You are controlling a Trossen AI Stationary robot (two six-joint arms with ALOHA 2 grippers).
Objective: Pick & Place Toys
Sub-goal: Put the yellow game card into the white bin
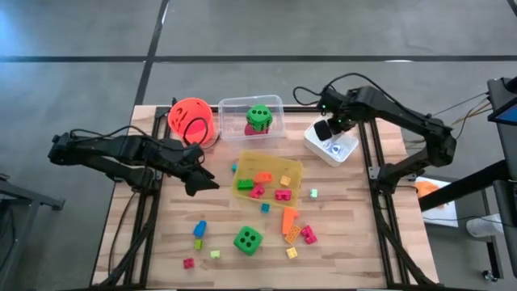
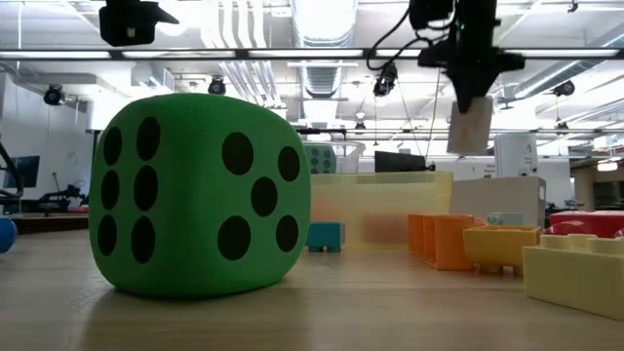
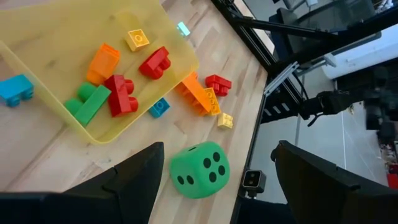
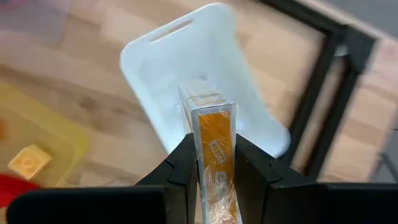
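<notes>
Sitting mid-table, yellow tray holds red, orange and green blocks, green die just in front of it, left gripper open beside it, right gripper pinching a clear packet above white tray.

Bare wood beside green die; scattered blocks crowding yellow tray.

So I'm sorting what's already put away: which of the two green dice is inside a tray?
The green die in the clear tray at the back. The other green die sits loose on the bare table near the front.
</notes>
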